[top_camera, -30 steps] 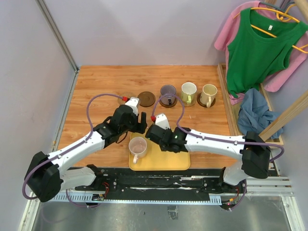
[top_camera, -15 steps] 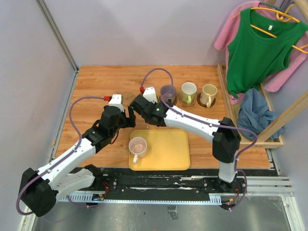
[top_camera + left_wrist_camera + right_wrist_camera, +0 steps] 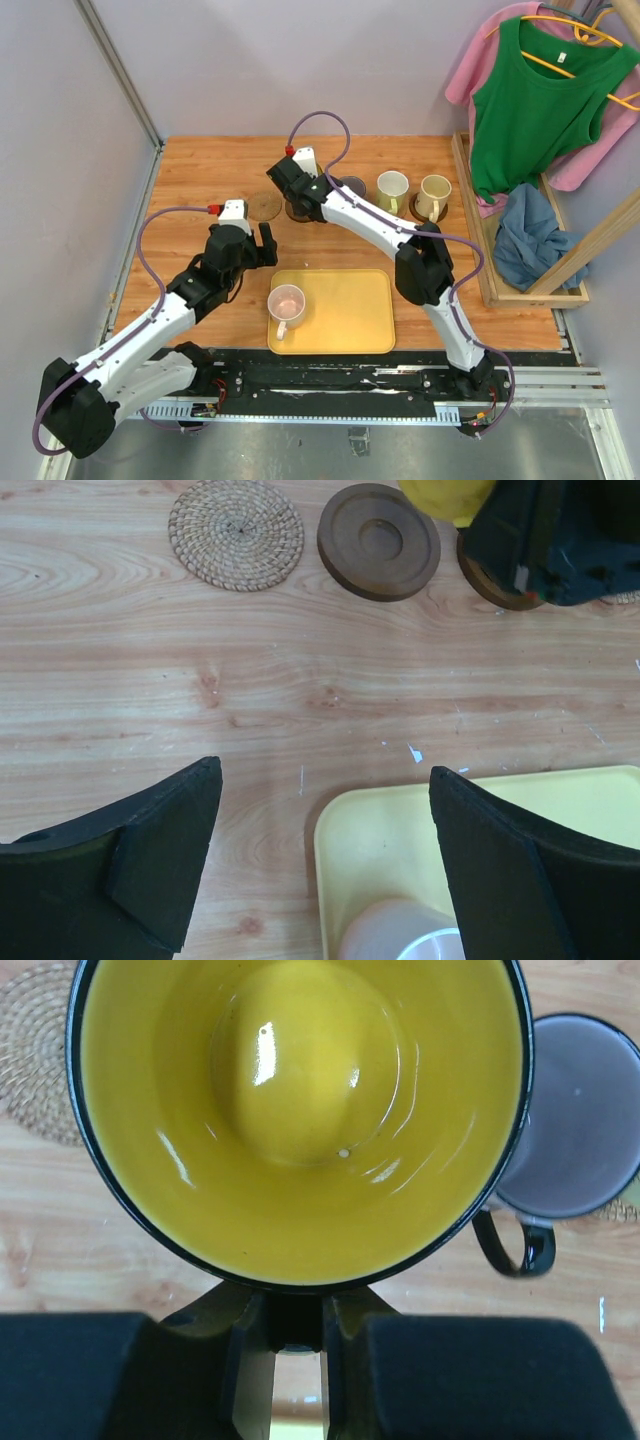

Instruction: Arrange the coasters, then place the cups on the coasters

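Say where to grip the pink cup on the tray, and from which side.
Best pinch the rim of the pink cup, straight down from above, one finger inside and one outside. It stands upright, mouth open, on the yellow tray; its handle points toward the arm bases, so take the far rim, clear of it.

We find nothing to read here, no word, brand, number or sign. The yellow cup (image 3: 300, 1110) and the grey-purple cup (image 3: 585, 1120) show plain glaze. The woven coaster (image 3: 236, 533) and the dark coaster (image 3: 378, 542) bear only weave and turned rings, and the yellow tray (image 3: 560, 810) and the green top (image 3: 535, 100) are unmarked.
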`<control>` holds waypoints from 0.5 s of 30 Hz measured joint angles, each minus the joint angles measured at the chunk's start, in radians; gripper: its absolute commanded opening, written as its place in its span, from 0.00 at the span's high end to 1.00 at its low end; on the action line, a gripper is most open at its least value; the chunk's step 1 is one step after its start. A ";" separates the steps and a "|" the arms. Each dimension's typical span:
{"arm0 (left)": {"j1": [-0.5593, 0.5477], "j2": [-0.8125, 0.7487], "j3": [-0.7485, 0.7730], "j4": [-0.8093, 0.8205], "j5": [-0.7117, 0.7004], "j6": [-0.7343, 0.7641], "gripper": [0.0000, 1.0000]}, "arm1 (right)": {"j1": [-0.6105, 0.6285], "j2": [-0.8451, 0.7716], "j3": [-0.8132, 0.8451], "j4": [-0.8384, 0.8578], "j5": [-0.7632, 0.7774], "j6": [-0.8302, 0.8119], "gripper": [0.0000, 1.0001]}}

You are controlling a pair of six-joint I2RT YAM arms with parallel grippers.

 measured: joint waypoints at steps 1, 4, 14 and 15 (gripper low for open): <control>0.000 0.000 -0.002 0.000 0.000 0.000 0.12 | -0.011 0.021 0.023 -0.002 -0.004 -0.010 0.99; 0.000 0.000 -0.008 -0.002 0.000 -0.003 0.12 | -0.033 0.073 0.073 -0.005 -0.017 -0.035 0.99; 0.001 0.019 -0.009 -0.003 0.004 -0.011 0.12 | -0.053 0.142 0.169 0.003 -0.069 -0.068 0.99; 0.001 0.022 -0.009 -0.003 0.005 -0.011 0.12 | -0.053 0.147 0.176 0.005 -0.072 -0.068 0.99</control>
